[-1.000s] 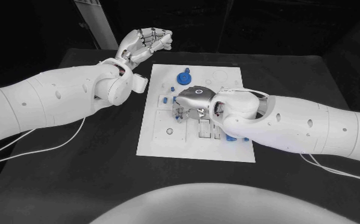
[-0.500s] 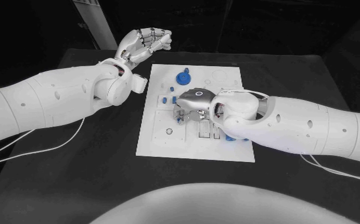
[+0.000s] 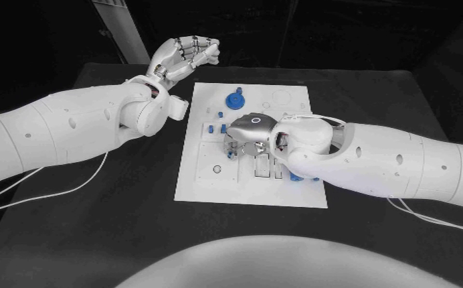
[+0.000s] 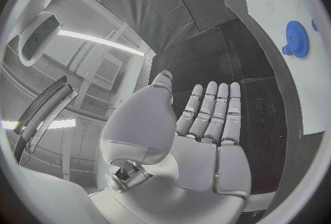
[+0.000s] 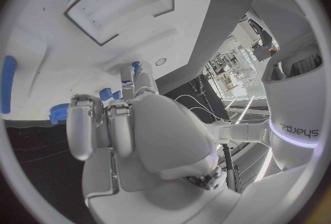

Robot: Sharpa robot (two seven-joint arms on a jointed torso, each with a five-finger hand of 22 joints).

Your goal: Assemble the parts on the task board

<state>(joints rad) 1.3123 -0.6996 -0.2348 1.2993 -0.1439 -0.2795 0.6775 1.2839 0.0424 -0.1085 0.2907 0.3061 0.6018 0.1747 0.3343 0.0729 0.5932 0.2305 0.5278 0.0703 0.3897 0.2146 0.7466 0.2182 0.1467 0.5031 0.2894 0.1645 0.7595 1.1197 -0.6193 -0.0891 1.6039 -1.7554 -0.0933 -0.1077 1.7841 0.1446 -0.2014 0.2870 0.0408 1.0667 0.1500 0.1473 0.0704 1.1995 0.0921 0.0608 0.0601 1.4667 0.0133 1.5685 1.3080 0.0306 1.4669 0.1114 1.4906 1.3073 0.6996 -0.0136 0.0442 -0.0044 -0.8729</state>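
The right silver many-fingered hand (image 3: 249,132) hangs palm-down over the middle of the white rectangular task board (image 3: 207,184). Its fingers curl downward toward the board's recesses. In the right wrist view the fingers (image 5: 86,124) bend in close above small blue parts (image 5: 107,94), but whether they actually pinch one cannot be told from these pictures.

Just at 8 o'clock from that hand, a small blue piece (image 3: 229,155) peeks out beside the fingers. At 9 o'clock sit two short blue pegs (image 3: 211,128), near the board's left half. At 12 o'clock, well clear of the hand, lies a round blue toothed gear (image 3: 236,102) with a smaller blue knob (image 3: 237,90) just beyond it. At 4 o'clock, tucked against the white right forearm, more small blue pieces (image 3: 296,178) lie at the board's right edge.

The left silver many-fingered hand (image 3: 186,52) is raised at 10 o'clock from the board, off past its far left corner and above the black surface (image 3: 116,221). It holds nothing; the left wrist view shows its fingers (image 4: 210,113) stretched out side by side and the palm bare, with the blue gear (image 4: 295,40) and the board's white edge (image 4: 314,91) beyond them.
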